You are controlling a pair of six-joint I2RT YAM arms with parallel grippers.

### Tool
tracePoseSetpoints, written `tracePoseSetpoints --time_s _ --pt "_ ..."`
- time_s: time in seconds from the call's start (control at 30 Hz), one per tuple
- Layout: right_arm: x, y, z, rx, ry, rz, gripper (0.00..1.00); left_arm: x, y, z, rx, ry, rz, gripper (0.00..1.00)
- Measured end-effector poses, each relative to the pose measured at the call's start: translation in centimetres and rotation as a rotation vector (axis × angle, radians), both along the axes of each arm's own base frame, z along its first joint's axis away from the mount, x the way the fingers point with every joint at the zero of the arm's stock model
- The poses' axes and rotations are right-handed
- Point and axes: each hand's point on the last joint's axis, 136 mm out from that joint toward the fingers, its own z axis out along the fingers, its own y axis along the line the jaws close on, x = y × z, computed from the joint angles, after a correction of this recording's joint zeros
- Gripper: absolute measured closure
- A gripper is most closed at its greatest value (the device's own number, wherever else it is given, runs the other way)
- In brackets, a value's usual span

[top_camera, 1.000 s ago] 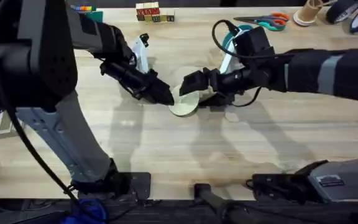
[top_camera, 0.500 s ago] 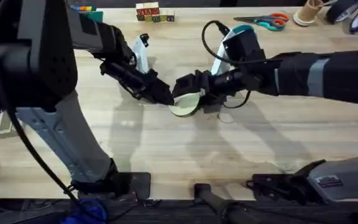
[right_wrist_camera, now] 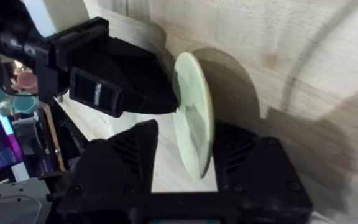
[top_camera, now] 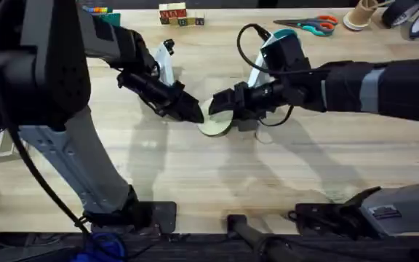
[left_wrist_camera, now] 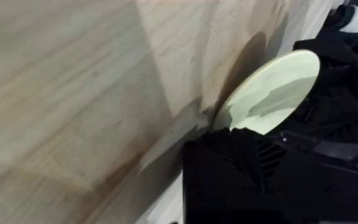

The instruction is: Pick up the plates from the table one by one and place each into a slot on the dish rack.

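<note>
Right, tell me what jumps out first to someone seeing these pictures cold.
First, the two black arms meeting mid-table over one pale cream plate, lifted on edge. The left gripper pinches one rim, while the right gripper straddles the opposite rim with a finger on each face. After that, the clutter along the table's far edge: scissors and some colored blocks.
</note>
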Motion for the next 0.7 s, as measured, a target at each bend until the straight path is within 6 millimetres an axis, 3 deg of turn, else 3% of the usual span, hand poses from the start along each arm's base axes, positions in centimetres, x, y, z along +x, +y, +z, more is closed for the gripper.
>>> tracePoseSetpoints --time_s 0.17,0.3,0.7 --pt "0.08 -0.09 -0.08 -0.006 0.001 -0.007 0.634 0.02 0.0 0.01 0.0 -0.001 0.0 0.958" --pt "0.17 -0.21 -0.17 -0.012 0.004 -0.017 0.943 0.0 0.01 0.0 0.0 0.0 0.0 0.958" --pt "0.18 -0.2 -0.16 -0.012 0.003 -0.016 0.972 0.01 0.01 0.0 0.0 0.0 0.0 0.958"
